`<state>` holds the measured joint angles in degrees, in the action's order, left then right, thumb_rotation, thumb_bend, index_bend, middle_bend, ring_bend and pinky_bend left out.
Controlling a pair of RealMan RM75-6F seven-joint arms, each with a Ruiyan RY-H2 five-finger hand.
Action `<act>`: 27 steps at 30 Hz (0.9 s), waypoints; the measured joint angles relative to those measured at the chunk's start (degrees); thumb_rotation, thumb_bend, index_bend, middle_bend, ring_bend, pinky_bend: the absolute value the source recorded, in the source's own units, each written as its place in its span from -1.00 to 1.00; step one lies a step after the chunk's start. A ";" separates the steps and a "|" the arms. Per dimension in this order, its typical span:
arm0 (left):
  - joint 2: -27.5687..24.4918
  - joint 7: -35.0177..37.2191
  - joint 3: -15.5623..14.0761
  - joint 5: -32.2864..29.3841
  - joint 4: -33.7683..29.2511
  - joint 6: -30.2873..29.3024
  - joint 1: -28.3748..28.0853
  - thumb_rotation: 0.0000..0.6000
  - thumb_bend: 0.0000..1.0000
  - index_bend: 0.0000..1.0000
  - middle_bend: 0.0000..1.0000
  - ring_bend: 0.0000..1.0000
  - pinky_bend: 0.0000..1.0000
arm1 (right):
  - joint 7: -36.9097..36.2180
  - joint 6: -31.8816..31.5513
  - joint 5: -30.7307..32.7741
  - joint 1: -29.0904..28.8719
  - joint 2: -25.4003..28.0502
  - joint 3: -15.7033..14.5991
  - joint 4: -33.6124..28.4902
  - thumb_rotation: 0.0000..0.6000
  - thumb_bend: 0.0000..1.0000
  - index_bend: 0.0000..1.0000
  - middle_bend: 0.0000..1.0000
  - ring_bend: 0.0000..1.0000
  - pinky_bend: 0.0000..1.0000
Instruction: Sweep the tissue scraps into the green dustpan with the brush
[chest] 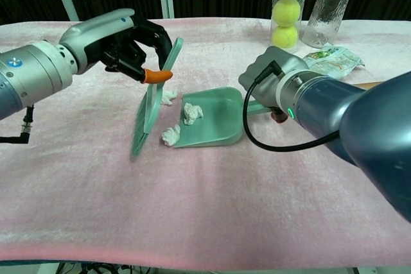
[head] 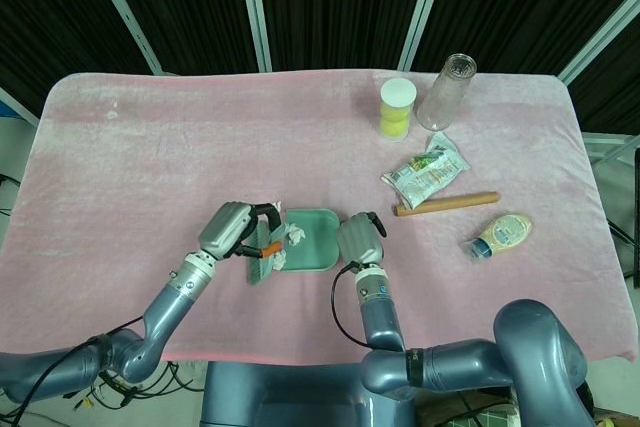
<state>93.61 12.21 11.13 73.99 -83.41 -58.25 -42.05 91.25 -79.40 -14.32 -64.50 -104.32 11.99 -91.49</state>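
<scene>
My left hand (chest: pixel 125 43) (head: pixel 228 231) grips the green brush (chest: pixel 151 97) (head: pixel 262 259) by its handle. The brush is tilted, with its bristles low just left of the green dustpan (chest: pixel 221 123) (head: pixel 318 247). One tissue scrap (chest: pixel 191 112) (head: pixel 295 235) lies inside the pan. A second scrap (chest: pixel 171 135) sits at the pan's front left lip, and a third scrap (chest: pixel 169 96) lies on the cloth behind the brush. My right hand (chest: pixel 277 85) (head: pixel 358 239) holds the pan's handle on the right side.
A tennis ball tube (head: pixel 397 108) (chest: pixel 285 12) and a clear glass (head: pixel 446 92) stand at the back right. Right of the pan lie a snack bag (head: pixel 427 172), a wooden stick (head: pixel 445 204) and a small squeeze bottle (head: pixel 500 234). Pink cloth covers the table.
</scene>
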 measured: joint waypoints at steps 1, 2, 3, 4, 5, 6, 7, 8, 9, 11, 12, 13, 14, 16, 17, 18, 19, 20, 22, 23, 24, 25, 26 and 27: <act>0.47 -0.08 -0.10 0.10 0.43 0.01 -0.03 1.00 0.07 0.54 0.72 0.72 0.90 | -0.05 -0.01 0.02 -0.03 -0.05 -0.03 0.03 1.00 0.33 0.80 0.68 0.70 0.39; 0.93 -0.15 -0.19 0.23 0.87 0.00 -0.08 1.00 0.07 0.54 0.72 0.72 0.90 | -0.14 -0.01 0.02 -0.08 -0.13 -0.05 0.04 1.00 0.33 0.80 0.68 0.70 0.39; 1.57 -0.22 -0.28 0.43 1.46 -0.03 -0.14 1.00 0.07 0.54 0.72 0.72 0.90 | -0.18 -0.01 0.00 -0.12 -0.15 -0.06 0.04 1.00 0.33 0.80 0.68 0.70 0.39; 2.05 -0.27 -0.30 0.59 1.88 -0.09 -0.21 1.00 0.07 0.54 0.72 0.72 0.90 | -0.21 -0.03 -0.02 -0.16 -0.16 -0.08 0.02 1.00 0.33 0.80 0.68 0.70 0.39; 2.55 -0.32 -0.30 0.77 2.29 -0.17 -0.29 1.00 0.07 0.54 0.72 0.72 0.90 | -0.25 -0.08 -0.07 -0.21 -0.18 -0.10 -0.01 1.00 0.33 0.80 0.68 0.70 0.39; 3.24 -0.35 -0.26 1.04 2.79 -0.35 -0.40 1.00 0.07 0.54 0.72 0.72 0.90 | -0.27 -0.13 -0.08 -0.24 -0.19 -0.12 -0.04 1.00 0.34 0.80 0.68 0.70 0.39; 3.77 -0.33 -0.21 1.25 3.14 -0.53 -0.48 1.00 0.07 0.54 0.72 0.72 0.90 | -0.28 -0.21 -0.08 -0.25 -0.19 -0.14 -0.07 1.00 0.34 0.80 0.68 0.70 0.39; 4.31 -0.28 -0.14 1.43 3.43 -0.72 -0.56 1.00 0.07 0.54 0.72 0.72 0.90 | -0.32 -0.35 -0.09 -0.26 -0.22 -0.17 -0.10 1.00 0.33 0.80 0.68 0.70 0.39; 5.04 -0.26 -0.05 1.67 3.81 -0.93 -0.68 1.00 0.07 0.54 0.72 0.72 0.90 | -0.35 -0.49 -0.10 -0.27 -0.25 -0.20 -0.12 1.00 0.33 0.80 0.68 0.70 0.39; 6.14 -0.30 0.10 2.02 4.50 -1.24 -0.91 1.00 0.07 0.54 0.72 0.72 0.90 | -0.51 -0.59 -0.23 -0.28 -0.27 -0.29 -0.24 1.00 0.33 0.80 0.68 0.70 0.39; 6.92 -0.37 0.22 2.24 5.07 -1.40 -1.11 1.00 0.07 0.54 0.72 0.72 0.90 | -0.58 -0.61 -0.31 -0.28 -0.25 -0.32 -0.28 1.00 0.33 0.80 0.68 0.70 0.39; 7.51 -0.41 0.34 2.40 5.48 -1.52 -1.28 1.00 0.07 0.54 0.72 0.72 0.90 | -0.63 -0.65 -0.40 -0.29 -0.23 -0.36 -0.33 1.00 0.33 0.80 0.68 0.70 0.39; 8.11 -0.47 0.48 2.55 5.91 -1.65 -1.47 1.00 0.07 0.54 0.72 0.72 0.90 | -0.65 -0.70 -0.44 -0.30 -0.19 -0.40 -0.38 1.00 0.33 0.80 0.68 0.70 0.39; 9.54 -0.66 0.93 2.93 6.95 -2.07 -1.96 1.00 0.08 0.54 0.72 0.72 0.90 | -0.79 -0.82 -0.51 -0.30 -0.11 -0.41 -0.45 1.00 0.33 0.80 0.68 0.70 0.39; 10.18 -0.75 1.15 3.10 7.43 -2.29 -2.18 1.00 0.08 0.54 0.72 0.72 0.90 | -0.83 -0.89 -0.50 -0.29 -0.04 -0.40 -0.50 1.00 0.33 0.80 0.68 0.70 0.39; 11.03 -0.87 1.45 3.39 8.08 -2.58 -2.52 1.00 0.08 0.54 0.72 0.72 0.90 | -0.86 -0.92 -0.49 -0.28 0.01 -0.41 -0.52 1.00 0.33 0.80 0.68 0.70 0.39; 11.66 -0.95 1.70 3.63 8.57 -2.80 -2.81 1.00 0.07 0.54 0.72 0.72 0.90 | -0.89 -0.93 -0.48 -0.27 0.06 -0.41 -0.54 1.00 0.33 0.80 0.68 0.70 0.39; 12.28 -0.99 1.98 3.83 9.05 -3.00 -3.11 1.00 0.07 0.54 0.72 0.72 0.90 | -0.92 -0.95 -0.46 -0.26 0.15 -0.43 -0.57 1.00 0.33 0.80 0.68 0.70 0.39; 13.65 -0.91 2.79 4.13 9.95 -3.30 -3.89 1.00 0.07 0.54 0.72 0.72 0.90 | -0.98 -1.01 -0.45 -0.22 0.26 -0.47 -0.64 1.00 0.33 0.80 0.68 0.70 0.39; 14.15 -0.84 3.20 4.25 10.17 -3.42 -4.25 1.00 0.07 0.54 0.72 0.72 0.90 | -1.03 -1.08 -0.45 -0.20 0.33 -0.50 -0.70 1.00 0.33 0.80 0.68 0.70 0.39; 14.76 -0.72 3.75 4.42 10.36 -3.58 -4.75 1.00 0.07 0.54 0.72 0.72 0.90 | -1.04 -1.16 -0.45 -0.18 0.38 -0.52 -0.74 1.00 0.33 0.80 0.68 0.70 0.39; 15.09 -0.59 4.16 4.56 10.41 -3.71 -5.08 1.00 0.07 0.54 0.72 0.72 0.90 | -1.07 -1.25 -0.45 -0.17 0.45 -0.52 -0.82 1.00 0.34 0.80 0.68 0.70 0.39; 15.33 -0.48 4.52 4.69 10.40 -3.85 -5.37 1.00 0.07 0.54 0.72 0.72 0.90 | -1.17 -1.29 -0.48 -0.14 0.52 -0.50 -0.90 1.00 0.33 0.80 0.68 0.70 0.39; 15.47 -0.32 4.97 4.82 10.27 -3.98 -5.69 1.00 0.07 0.54 0.72 0.72 0.90 | -1.27 -1.32 -0.51 -0.13 0.58 -0.47 -0.96 1.00 0.34 0.80 0.68 0.70 0.39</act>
<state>109.08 11.89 16.10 78.81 -73.14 -62.23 -47.74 89.98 -80.71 -14.83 -64.62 -103.74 11.52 -92.46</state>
